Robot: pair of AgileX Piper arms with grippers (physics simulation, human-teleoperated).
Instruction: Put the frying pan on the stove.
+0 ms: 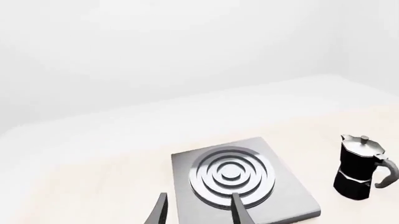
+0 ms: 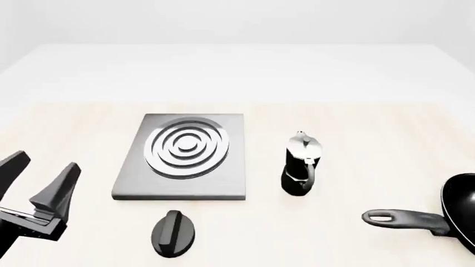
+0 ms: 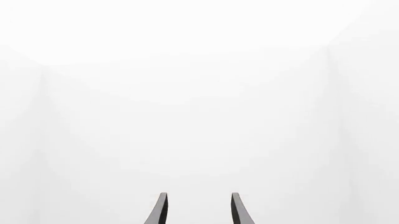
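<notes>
Fingers of the left gripper (image 2: 41, 175) stand wide apart at the near left of the table (image 2: 356, 111) in the front view, and they hold nothing. In the left wrist view the same two dark fingertips (image 1: 240, 207) poke in with a gap between them, and one of them lies over the near edge of the stove (image 1: 287, 196). The right gripper (image 3: 198, 210) shows only in its own wrist view, as two thin dark tips spread apart with nothing between them, in front of plain white. No words or labels can be read on anything. The stove (image 2: 186, 183) is a flat grey square with shiny silver rings on top, left of the middle of the table. Just near of it lies a small black oval knob (image 2: 174, 233) with a ridge. To the right of the stove stands a black and silver moka pot (image 2: 301, 164), upright and apart from it. The frying pan (image 2: 445, 214) sits at the near right corner of the table, well apart from the stove. Its round black bowl is cut off by the picture edge, so only part shows. Its long dark grey handle points left, with a loop hole at the end.
</notes>
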